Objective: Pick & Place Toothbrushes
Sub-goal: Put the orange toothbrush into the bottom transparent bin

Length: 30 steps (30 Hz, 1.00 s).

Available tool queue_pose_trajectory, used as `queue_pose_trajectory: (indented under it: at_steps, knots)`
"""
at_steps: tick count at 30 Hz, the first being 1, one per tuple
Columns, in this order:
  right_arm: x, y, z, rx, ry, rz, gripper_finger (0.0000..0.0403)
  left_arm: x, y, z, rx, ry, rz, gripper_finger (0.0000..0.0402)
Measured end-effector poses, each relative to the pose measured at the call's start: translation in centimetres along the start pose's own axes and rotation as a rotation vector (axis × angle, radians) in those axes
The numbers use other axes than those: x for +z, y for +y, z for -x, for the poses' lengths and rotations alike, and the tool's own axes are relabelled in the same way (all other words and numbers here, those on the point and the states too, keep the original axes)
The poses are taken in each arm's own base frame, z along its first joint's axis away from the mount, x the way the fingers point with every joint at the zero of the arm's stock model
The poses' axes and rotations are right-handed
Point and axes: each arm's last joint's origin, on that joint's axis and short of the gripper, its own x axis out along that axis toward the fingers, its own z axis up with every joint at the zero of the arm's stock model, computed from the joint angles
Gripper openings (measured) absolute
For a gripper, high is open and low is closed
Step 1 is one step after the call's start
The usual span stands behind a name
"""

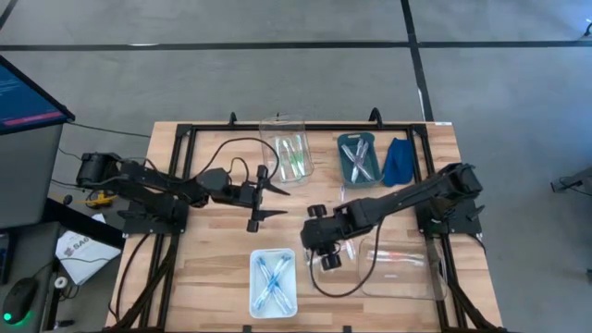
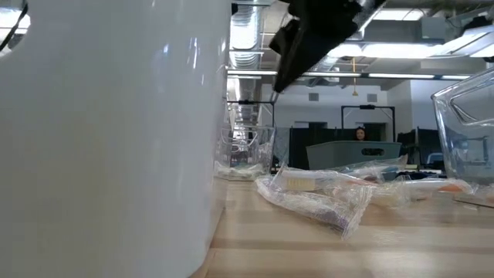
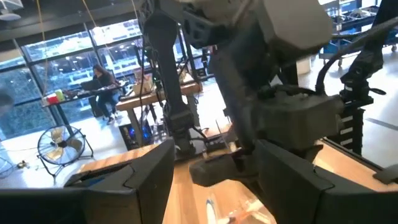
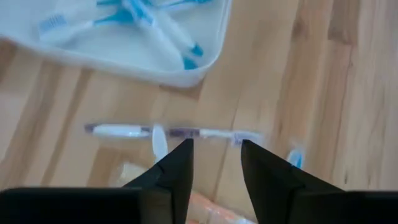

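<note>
The white tray (image 4: 186, 68) of blue toothbrushes (image 4: 155, 25) is cut off at the edge.

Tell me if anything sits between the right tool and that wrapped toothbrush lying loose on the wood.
Nothing visible does. The right tool hangs just above the wrapped toothbrush with its fingers parted and nothing held between them. The white tray of blue toothbrushes lies beyond the brush, off the path.

No text, label or number can be read anywhere except a few letters on the white bag.
</note>
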Motion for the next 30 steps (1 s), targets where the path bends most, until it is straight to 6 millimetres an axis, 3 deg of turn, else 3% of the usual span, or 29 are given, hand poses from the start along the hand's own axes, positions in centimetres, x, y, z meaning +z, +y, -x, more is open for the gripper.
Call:
queue_pose_trajectory:
  at_steps: [12, 23, 30]
  knots:
    - [-1.7, 1.3, -1.3, 0.104, 0.065, -0.178, 0.0198, -0.1, 0.0, 0.0, -0.011, 0.004, 0.019, 0.0218]
    - [-4.6, 2.3, -2.6, 0.113, 0.125, -0.069, 0.0172, 0.3, 0.1, 0.0, 0.010, -0.037, 0.020, 0.0218]
    - [-4.8, 2.3, -2.8, 0.096, 0.127, -0.024, 0.0156, 0.4, 0.2, 0.0, 0.015, -0.045, 0.036, 0.0218]
